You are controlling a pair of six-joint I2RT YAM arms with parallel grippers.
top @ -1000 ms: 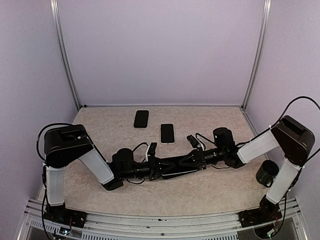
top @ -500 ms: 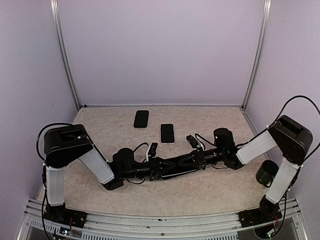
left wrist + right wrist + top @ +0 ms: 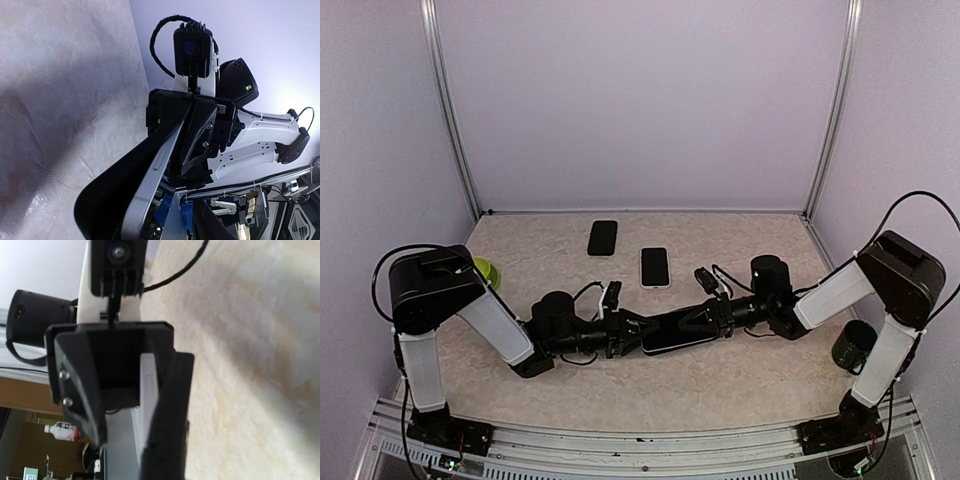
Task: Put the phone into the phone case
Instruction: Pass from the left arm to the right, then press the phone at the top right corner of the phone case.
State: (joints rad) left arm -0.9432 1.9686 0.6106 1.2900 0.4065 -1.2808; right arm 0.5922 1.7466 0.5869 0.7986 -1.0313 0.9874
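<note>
Centrally, the right gripper (image 3: 184, 131) is clamping its jaws narrowly on the right end of the phone case (image 3: 107, 197), a black shell that is carrying the silver-edged phone (image 3: 150, 180) along its open side (whether the phone is fully seated is not discernible). The left gripper (image 3: 636, 333) is standing with its jaws partly spread about the opposite, left end of the pair. In the right wrist view one finger (image 3: 77, 385) is sitting clear of the phone's pale edge, with a dark gap between. The other finger is hiding behind the case, and the case is not being held on this side. Case and phone are lying lengthwise between the two grippers and are hanging low over the table (image 3: 750, 390) near its middle, casting a shadow on it. Both arms are reaching inward from their bases, forearms nearly in line. Farther back, two more handsets are lying flat on the table: a black smartphone (image 3: 603, 237) and, to its right and nearer, a white-framed smartphone (image 3: 654, 266), the two apart from each other and from the grippers. A green round object (image 3: 485, 268) is peeking out behind the left arm's elbow, and a black cup (image 3: 855, 345) is standing beside the right arm's upright link.
</note>
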